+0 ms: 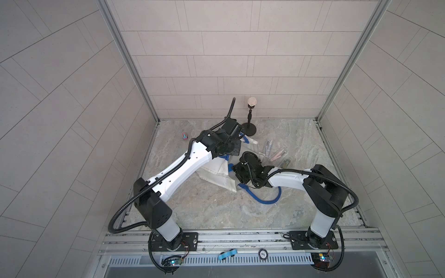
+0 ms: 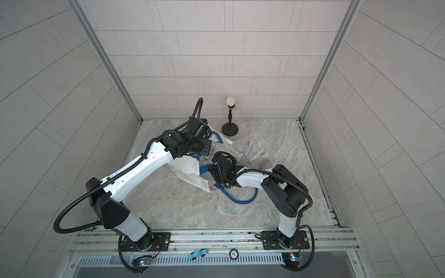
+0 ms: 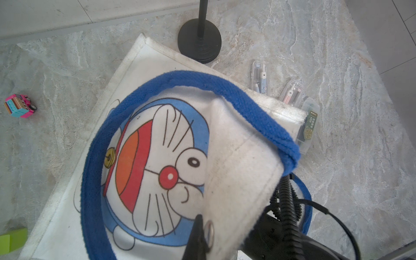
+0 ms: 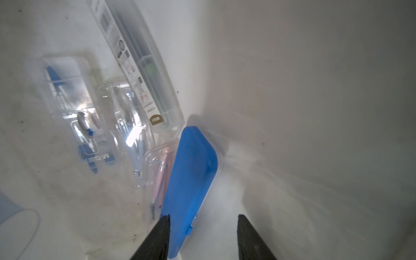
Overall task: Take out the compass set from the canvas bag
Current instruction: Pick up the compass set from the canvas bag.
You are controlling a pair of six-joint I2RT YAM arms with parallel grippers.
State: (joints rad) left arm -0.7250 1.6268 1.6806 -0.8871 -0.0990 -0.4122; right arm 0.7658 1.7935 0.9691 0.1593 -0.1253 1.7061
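Compass set (image 4: 191, 175): blue-backed case, sits on edge deep inside canvas bag (image 3: 236, 157), between fingers of right gripper (image 4: 202, 217). Right jaws spread: one finger (image 4: 165, 234) at case edge, maybe touching, blur hides contact; other finger apart from it. Clear cases (image 4: 67, 108) lie beside it in same bag. Left gripper (image 3: 203, 227): pressed together on bag rim, right by metal snap (image 3: 210, 231), rim raised off table (image 1: 216, 204). Loose cases (image 1: 277, 154) lie on table just beyond bag.

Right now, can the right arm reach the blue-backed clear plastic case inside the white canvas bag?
Likely yes: the left gripper holds the canvas bag open, and the right gripper, jaws open, straddles the case.
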